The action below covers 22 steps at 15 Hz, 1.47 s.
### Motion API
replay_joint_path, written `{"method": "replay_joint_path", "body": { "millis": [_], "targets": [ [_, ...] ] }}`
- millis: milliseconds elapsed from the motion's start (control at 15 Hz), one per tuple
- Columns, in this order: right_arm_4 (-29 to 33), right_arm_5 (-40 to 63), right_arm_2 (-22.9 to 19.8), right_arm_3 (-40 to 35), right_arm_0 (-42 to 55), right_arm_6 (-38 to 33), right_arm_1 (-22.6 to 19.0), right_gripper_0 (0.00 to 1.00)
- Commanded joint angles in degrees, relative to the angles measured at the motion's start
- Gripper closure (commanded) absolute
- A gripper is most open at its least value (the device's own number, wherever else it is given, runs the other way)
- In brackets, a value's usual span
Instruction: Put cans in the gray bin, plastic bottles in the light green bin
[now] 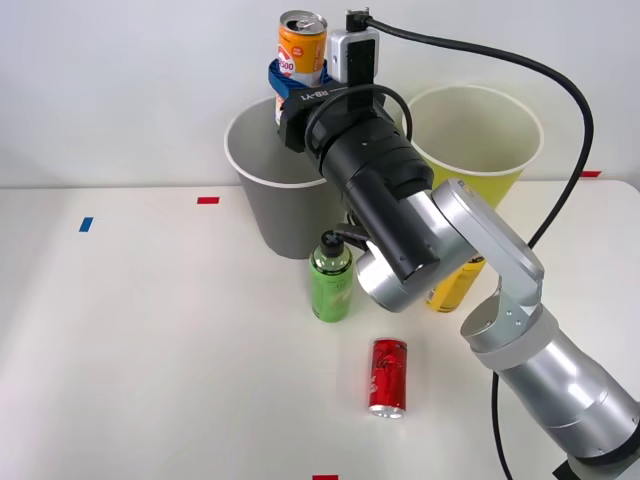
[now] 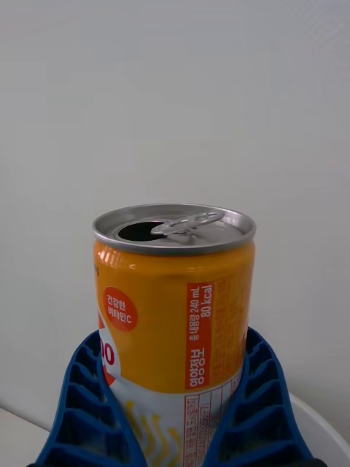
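1. We see the right gripper (image 1: 300,82) clamped on the orange can (image 1: 301,48), its blue ribbed fingers (image 2: 80,408) pressed against the can's two sides.
2. We see the orange can held upright above the gray bin (image 1: 262,190), clear of its white rim. In the wrist view the can (image 2: 175,321) has its silver top open with the pull tab still on it, and its lower part is white between the fingers.
3. We see the right arm (image 1: 400,220) reach in from the right side of the front view, passing over the middle of the worktop (image 1: 150,350), with a black cable (image 1: 540,80) looping from the wrist camera down to the arm.
4. We see the light green bin (image 1: 490,140) just beside the gray bin, on its right, both standing upright at the far edge of the worktop.
5. We see the green bottle (image 1: 331,276) standing upright with its black cap on, just in front of the gray bin and close under the arm.
6. We see the yellow bottle (image 1: 455,285) in front of the light green bin, mostly hidden behind the arm.
7. We see the red can (image 1: 388,375) lying on its side on the worktop, nearer to us than the green bottle and apart from it.
8. We see small red and blue tape marks (image 1: 208,200) on the worktop.
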Motion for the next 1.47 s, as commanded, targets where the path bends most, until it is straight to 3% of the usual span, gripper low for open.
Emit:
{"method": "replay_joint_path", "body": {
  "millis": [67,133,200,1133,1467],
  "targets": [
    [0.0,0.1,-0.3,0.1,0.0,-0.5,0.1,0.59],
    [0.0,0.1,-0.4,0.1,0.0,-0.7,0.4,0.24],
    [0.0,0.1,-0.6,0.1,0.0,-0.8,0.4,0.0],
    [2.5,-1.3,-1.5,0.1,0.1,-2.6,-0.6,0.0],
    [2.9,-11.1,-8.3,-5.4,6.3,-3.8,-1.8,0.0]
  ]
}}
